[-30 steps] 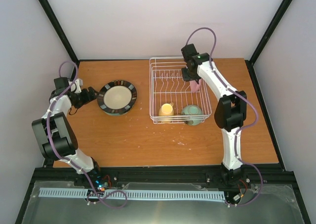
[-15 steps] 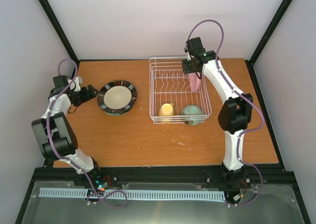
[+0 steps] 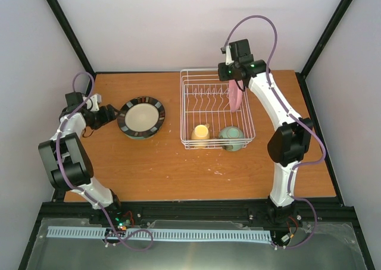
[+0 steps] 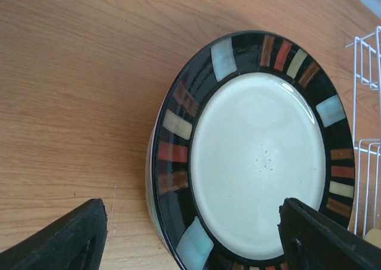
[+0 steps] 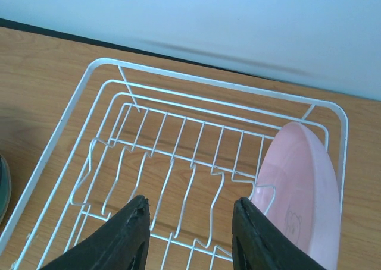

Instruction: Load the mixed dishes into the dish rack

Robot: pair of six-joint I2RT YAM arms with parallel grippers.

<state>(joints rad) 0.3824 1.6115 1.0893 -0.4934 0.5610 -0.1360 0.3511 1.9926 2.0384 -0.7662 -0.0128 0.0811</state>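
Right arm (image 3: pixel 271 100) lifted off pink plate (image 5: pixel 297 187), right fingers (image 5: pixel 128 234) parted, left fingers (image 4: pixel 65 240) spread by dark-rimmed plate (image 4: pixel 256 163)

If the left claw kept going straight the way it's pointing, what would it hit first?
Most likely the near rim of the dark-rimmed plate, which lies on the table right ahead of the left gripper.

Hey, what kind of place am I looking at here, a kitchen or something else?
Probably a robot test booth, not a kitchen: plain walls with black corner posts, a left arm and right arm bolted along a wooden table, and only a wire dish rack.
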